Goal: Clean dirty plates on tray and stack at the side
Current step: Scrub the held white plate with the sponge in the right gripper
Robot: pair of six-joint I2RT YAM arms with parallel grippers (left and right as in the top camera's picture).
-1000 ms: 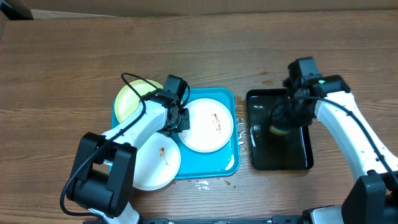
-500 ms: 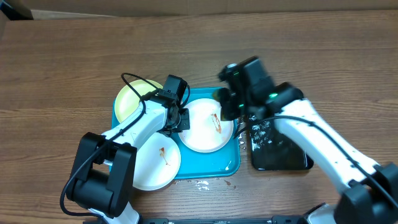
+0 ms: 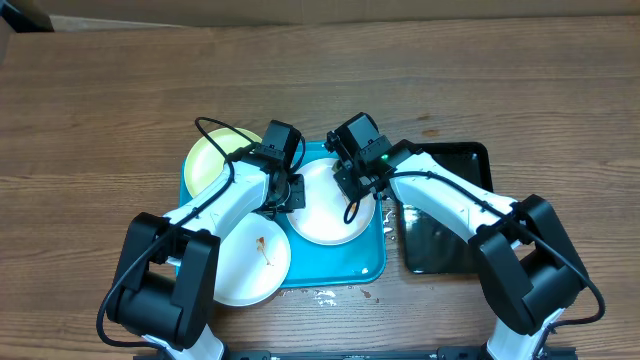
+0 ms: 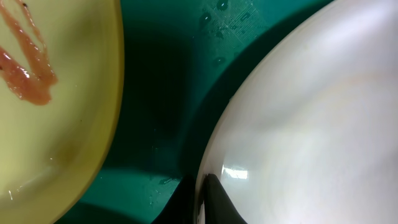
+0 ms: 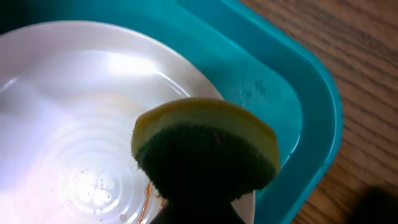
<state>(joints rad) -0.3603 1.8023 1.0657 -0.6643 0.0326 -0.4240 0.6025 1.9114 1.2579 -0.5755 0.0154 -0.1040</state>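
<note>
Scrubbing: left hand pinches the white plate by its rim, right hand clamps a sponge — next, wipe the smear.

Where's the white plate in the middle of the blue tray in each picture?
Overhead: the round white plate sits mid-picture, between the two arms.
Left wrist: it fills the right side.
Right wrist: it fills the left side, behind the yellow-and-green sponge.
Shared landmark: the turquoise plastic tray under the plate, seen left of it in the left wrist view and right of it in the right wrist view.
</note>
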